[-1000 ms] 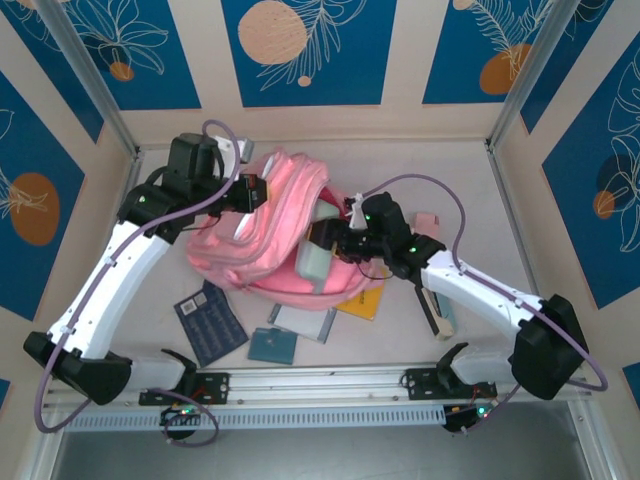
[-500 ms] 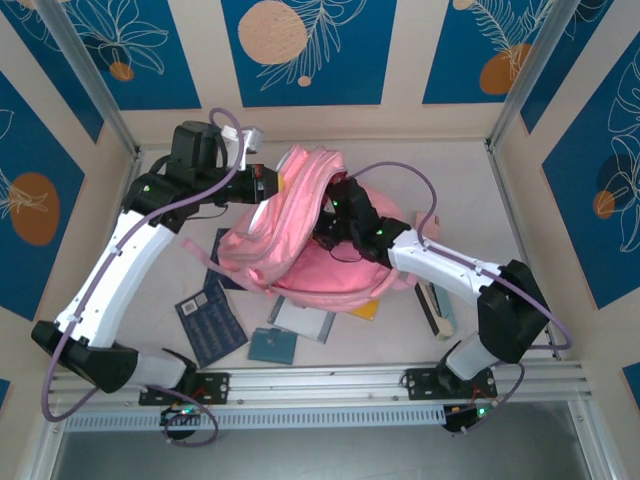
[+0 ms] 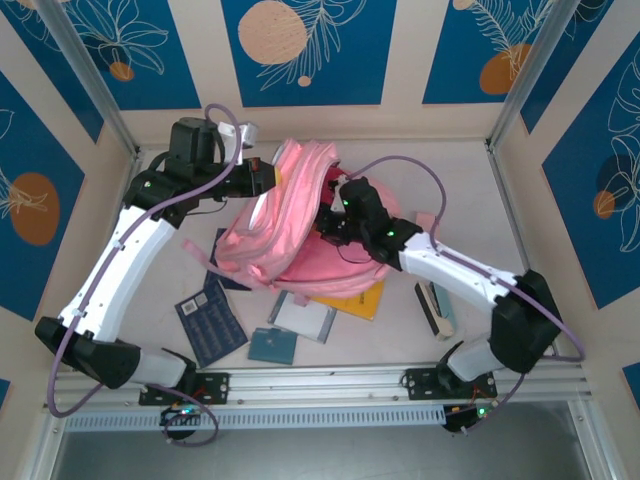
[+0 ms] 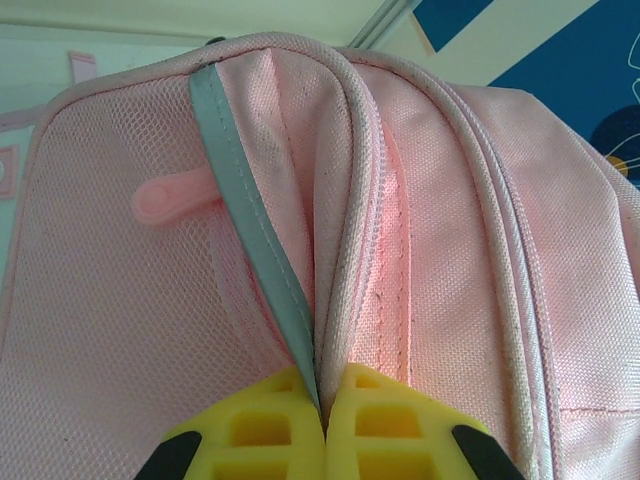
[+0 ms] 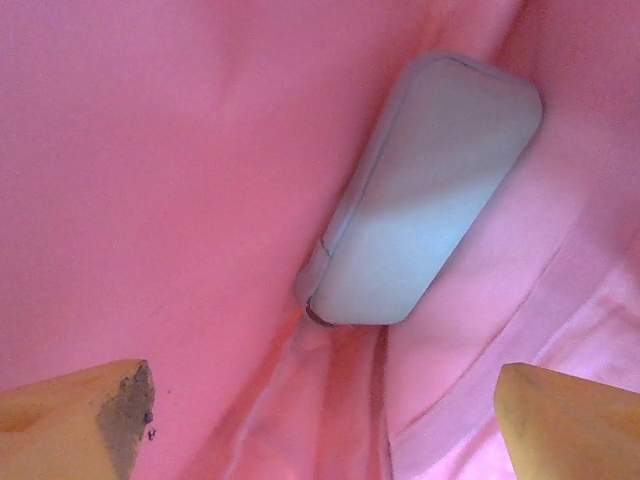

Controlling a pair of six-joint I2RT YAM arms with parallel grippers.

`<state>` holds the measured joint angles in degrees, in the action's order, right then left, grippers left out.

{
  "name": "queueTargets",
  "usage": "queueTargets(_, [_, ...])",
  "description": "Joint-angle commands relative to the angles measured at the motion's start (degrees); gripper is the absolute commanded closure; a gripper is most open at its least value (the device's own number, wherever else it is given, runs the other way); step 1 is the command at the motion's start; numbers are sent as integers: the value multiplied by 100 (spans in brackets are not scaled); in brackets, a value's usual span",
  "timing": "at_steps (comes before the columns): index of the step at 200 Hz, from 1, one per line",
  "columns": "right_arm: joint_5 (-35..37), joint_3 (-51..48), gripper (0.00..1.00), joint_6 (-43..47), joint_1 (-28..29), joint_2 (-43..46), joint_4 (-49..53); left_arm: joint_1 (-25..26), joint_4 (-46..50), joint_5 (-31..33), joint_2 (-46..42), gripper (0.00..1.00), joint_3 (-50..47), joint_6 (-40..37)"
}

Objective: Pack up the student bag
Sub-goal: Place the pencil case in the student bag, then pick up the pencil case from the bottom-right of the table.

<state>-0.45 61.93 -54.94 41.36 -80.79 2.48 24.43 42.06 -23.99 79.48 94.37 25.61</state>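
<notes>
The backpack (image 3: pixel 290 235) lies in the middle of the tabletop (image 3: pixel 470 190), with its mouth lifted toward the far left. The left fingers (image 4: pixel 332 425) are clamped shut on the grey-edged rim (image 4: pixel 245 210) of that mouth and hold it up. The right fingers (image 3: pixel 332 224) are down inside the opening. In the right wrist view they stand wide apart and grip nothing. A pale blue case (image 5: pixel 425 190) rests against the pink lining ahead of them, clear of both fingertips (image 5: pixel 90 410).

We judge that the case is now in place, so the step in hand is to bring the right arm out cleanly.
- We would draw it straight back along the line of the opening.
- We would leave the fingers spread until they pass the rim, so that no lining is pinched.
- The left arm should hold the rim high and taut. A sagging mouth could catch the wrist cable or tip the case out.

Several things wait near the front of the bag: a dark booklet (image 3: pixel 210 320), a teal book (image 3: pixel 272 346), a clear sleeve (image 3: pixel 303 316) and a yellow notebook (image 3: pixel 360 300). We would go for the flat books next, 1 at a time, and slide each in beside the case.
</notes>
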Motion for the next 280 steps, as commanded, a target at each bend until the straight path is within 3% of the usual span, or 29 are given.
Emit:
queueTargets(1, [-213, -190, 14, 1043, -87, 783, 246, -78, -913, -155, -219, 100, -108, -16])
queueTargets(30, [-291, -590, 20, 1676, -213, 1776, 677, -77, -1269, -282, -246, 100, -600, 166])
queueTargets(47, [21, -774, 26, 1863, -333, 2422, 1204, -78, -1428, -329, -223, 100, -812, 252])
queueTargets(75, [397, -983, 35, 1860, -914, 3308, 2216, -60, -1782, -506, -170, 100, -1140, 405])
queueTargets(113, [2068, -654, 29, 1338, -1650, 2813, 4868, -43, -1939, -612, -90, 100, -1330, 361])
queueTargets(140, [2328, -1056, 24, 615, -2434, 2165, 5579, -43, -1979, -603, -124, 100, -1445, 249])
queueTargets(171, [1349, -1809, 22, 345, -3487, 1492, 5122, -43, -2060, -715, -146, 100, -1557, 236])
queueTargets(235, [1108, -2191, 37, 741, -3428, 1116, 4478, -52, -1874, -598, -353, 100, -1641, -11])
queueTargets(280, [1126, -2226, 39, 764, -3338, 696, 4206, -47, -1844, -583, -412, 100, -1642, -8])
